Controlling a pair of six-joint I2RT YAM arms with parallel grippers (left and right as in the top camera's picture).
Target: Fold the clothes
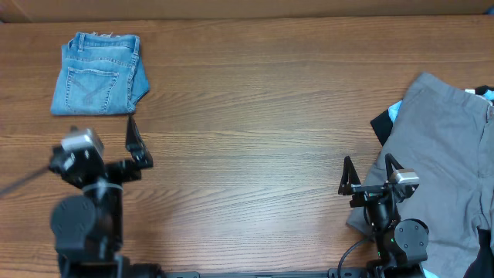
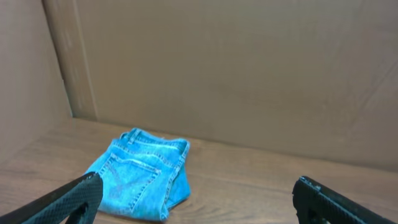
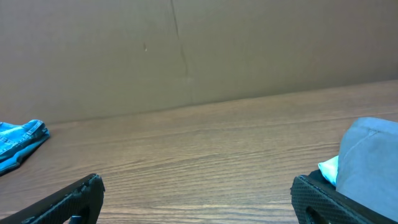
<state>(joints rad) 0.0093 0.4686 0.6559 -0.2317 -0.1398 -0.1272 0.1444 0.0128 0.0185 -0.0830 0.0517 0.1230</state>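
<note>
The light-blue jeans [image 1: 99, 75] lie folded into a small packet at the far left of the table, back pocket up. They also show in the left wrist view [image 2: 140, 177] and at the left edge of the right wrist view [image 3: 18, 140]. My left gripper [image 1: 108, 139] is open and empty, just in front of the jeans and apart from them; its fingers [image 2: 196, 199] are spread wide. My right gripper [image 1: 369, 166] is open and empty, its right finger beside the grey trousers [image 1: 448, 139]. Its fingers [image 3: 198, 196] frame bare wood.
The grey trousers [image 3: 373, 155] are spread on a heap at the right edge, over a black piece [image 1: 382, 127] and a pale-blue piece [image 1: 396, 110], which is also in the right wrist view [image 3: 329, 168]. A cardboard wall [image 2: 249, 74] runs along the table's back edge.
</note>
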